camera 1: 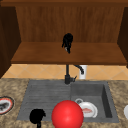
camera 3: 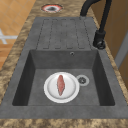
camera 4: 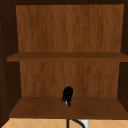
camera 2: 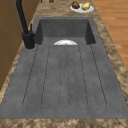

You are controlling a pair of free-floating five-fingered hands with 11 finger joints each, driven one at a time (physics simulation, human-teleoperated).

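Nearest, a red ball floats in front of the sink. Just left of it hangs the left robot hand, clenched on nothing. Behind, a white plate bearing a fish piece lies in the basin. Farthest, the right robot hand hovers above the cabinet shelf, fingers hanging relaxed.

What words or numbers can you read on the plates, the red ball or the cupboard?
None: no words, numbers or signs can be read.
The white plate in the dark grey sink basin bears a piece of pink food, no text.
The red-rimmed plate has a dark blurred centre, not readable as writing.
The red ball and the brown wooden cabinet shelf are plain.
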